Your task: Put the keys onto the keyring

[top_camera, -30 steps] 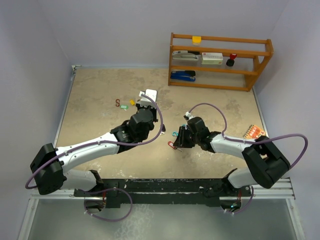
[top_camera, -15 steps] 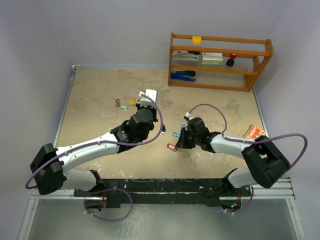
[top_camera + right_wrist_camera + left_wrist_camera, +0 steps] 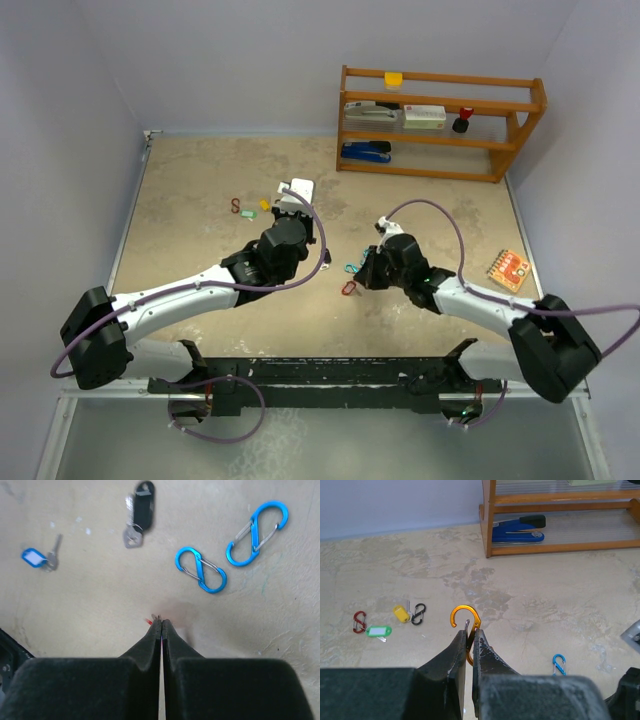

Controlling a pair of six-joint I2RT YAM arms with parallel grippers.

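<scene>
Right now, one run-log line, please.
left gripper: shut on orange carabiner | right gripper: shut, red sliver at tips, hold unclear | blue key, black key: loose

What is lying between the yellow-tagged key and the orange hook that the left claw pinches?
A small black S-shaped clip, close beside the yellow-tagged key; from there to the orange hook the tabletop is bare. The left wrist view shows it.
</scene>
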